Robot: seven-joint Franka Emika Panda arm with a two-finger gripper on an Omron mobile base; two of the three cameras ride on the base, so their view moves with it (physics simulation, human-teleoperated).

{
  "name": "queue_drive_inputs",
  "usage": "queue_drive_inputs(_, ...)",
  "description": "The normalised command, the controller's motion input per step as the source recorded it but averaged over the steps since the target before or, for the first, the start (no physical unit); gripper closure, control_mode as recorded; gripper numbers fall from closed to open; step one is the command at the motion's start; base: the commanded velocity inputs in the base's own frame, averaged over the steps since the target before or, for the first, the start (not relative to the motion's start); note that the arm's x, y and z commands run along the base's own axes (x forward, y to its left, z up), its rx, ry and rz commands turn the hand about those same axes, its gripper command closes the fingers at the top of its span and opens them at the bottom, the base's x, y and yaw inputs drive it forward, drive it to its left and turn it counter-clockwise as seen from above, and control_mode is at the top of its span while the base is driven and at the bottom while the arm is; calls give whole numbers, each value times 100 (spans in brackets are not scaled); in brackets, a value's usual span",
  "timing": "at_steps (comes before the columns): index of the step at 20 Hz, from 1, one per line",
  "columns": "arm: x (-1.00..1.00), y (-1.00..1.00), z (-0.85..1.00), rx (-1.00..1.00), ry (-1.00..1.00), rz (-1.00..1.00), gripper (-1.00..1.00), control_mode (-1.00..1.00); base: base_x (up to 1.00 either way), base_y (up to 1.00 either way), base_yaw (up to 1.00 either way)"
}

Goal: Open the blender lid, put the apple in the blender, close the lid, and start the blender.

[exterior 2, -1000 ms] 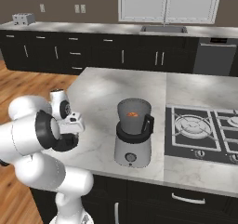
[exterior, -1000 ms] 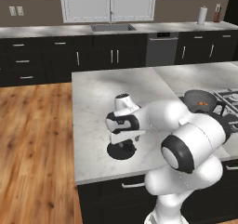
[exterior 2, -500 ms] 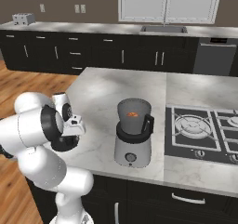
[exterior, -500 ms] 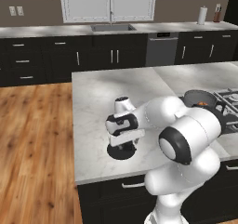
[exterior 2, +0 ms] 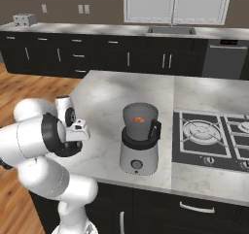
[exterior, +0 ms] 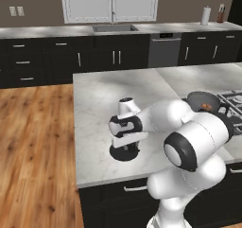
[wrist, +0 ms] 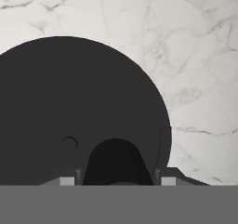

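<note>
- The countertop blender with its rounded light-grey base and translucent dark-grey jar [exterior 2: 139, 143] stands open-topped near the front edge of the white marble island counter [exterior 2: 116, 90], beside the black gas hob [exterior 2: 214, 138].
- The small round red-orange apple [exterior 2: 139, 120] shows inside the jar, so opening and loading look done.
- Left to do, by this reading: refit the lid and turn the small round front knob [exterior 2: 136, 165].
- The flat black round blender lid [exterior: 124, 152] lies on the marble well to the left of the blender, directly under the arm's hand.
- The two-finger gripper [wrist: 116, 181] is down on the disc, jaws closed around the lid's raised centre knob [wrist: 116, 160].
</note>
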Motion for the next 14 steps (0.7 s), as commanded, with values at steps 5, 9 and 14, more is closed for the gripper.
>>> queue_drive_inputs(5,-29,-13,33,2,-13,0,100,-100,0,0,0)
queue_drive_inputs(9,-22,-22,44,4,-9,-11,100,-100,0,0,0)
queue_drive_inputs(14,-34,-40,100,2,-23,-21,100,-100,0,0,0)
